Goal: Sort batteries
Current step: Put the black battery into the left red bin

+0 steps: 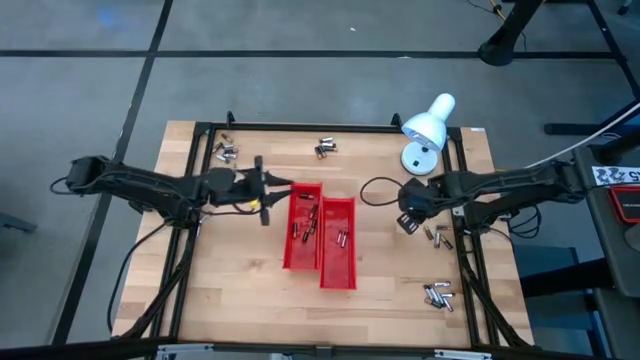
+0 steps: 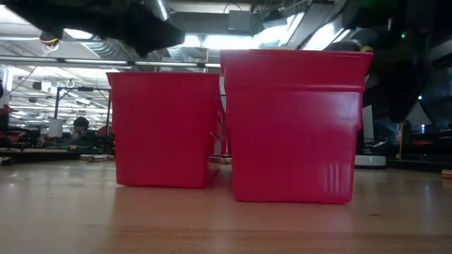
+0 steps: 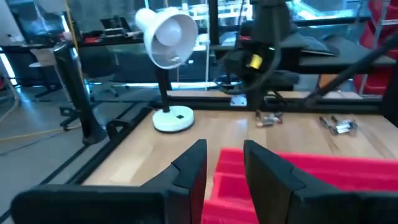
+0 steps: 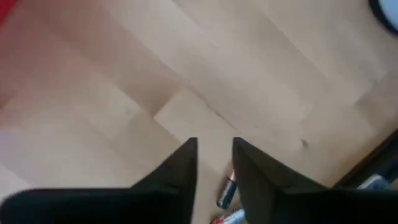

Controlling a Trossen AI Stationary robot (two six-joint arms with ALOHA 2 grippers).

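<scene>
Two red trays, the left one point(image 1: 305, 225) and the right one point(image 1: 338, 243), stand side by side mid-table with a few batteries point(image 1: 308, 222) lying in them. Loose batteries lie on the wood at the far left point(image 1: 225, 152), the far middle point(image 1: 325, 148), the right point(image 1: 440, 236) and the near right point(image 1: 438, 295). My left gripper point(image 1: 272, 195) point(image 3: 224, 168) hovers level at the left tray's left rim point(image 3: 311, 171), open and holding nothing. My right gripper point(image 1: 408, 222) point(image 4: 214, 149) points down over bare wood, open, above one battery point(image 4: 227, 193) lying on the table.
A white desk lamp point(image 1: 428, 128) stands at the far right, close to my right arm. A black frame rail point(image 1: 300, 127) runs along the table's far edge and down both sides. In the low view both trays point(image 2: 293, 127) fill the middle.
</scene>
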